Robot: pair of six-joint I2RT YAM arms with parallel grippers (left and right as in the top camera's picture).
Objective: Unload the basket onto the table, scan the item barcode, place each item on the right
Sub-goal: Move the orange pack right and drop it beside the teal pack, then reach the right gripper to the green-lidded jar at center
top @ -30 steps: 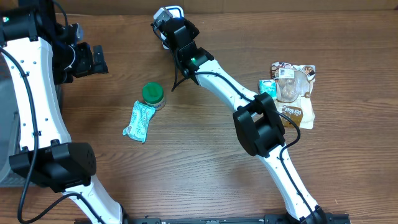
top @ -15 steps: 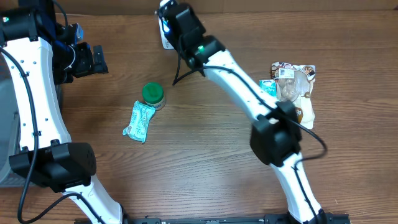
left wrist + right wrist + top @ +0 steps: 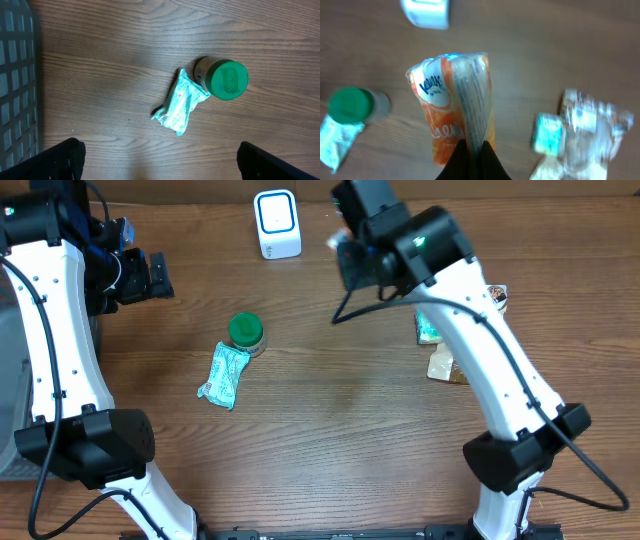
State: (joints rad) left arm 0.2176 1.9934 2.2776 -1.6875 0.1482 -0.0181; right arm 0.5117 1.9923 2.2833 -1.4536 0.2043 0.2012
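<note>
Grips an orange-and-white pouch point(image 3: 455, 115) by its lower seam in the right gripper point(image 3: 472, 157), jaws pinched tight on it, above the desk point(image 3: 535, 60). Shows the white scanner point(image 3: 425, 11) ahead of that gripper and a little left (blurred in the wrist view), a green-lidded jar point(image 3: 351, 105) off to its left, a heap of packets point(image 3: 585, 130) to its right. Holds the left gripper point(image 3: 160, 162) spread wide and empty, with a teal packet point(image 3: 180, 102) just beside the jar ahead of it.

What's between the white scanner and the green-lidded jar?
Nothing, just bare wooden table between the white scanner and the green-lidded jar, seen in the overhead view.
</note>
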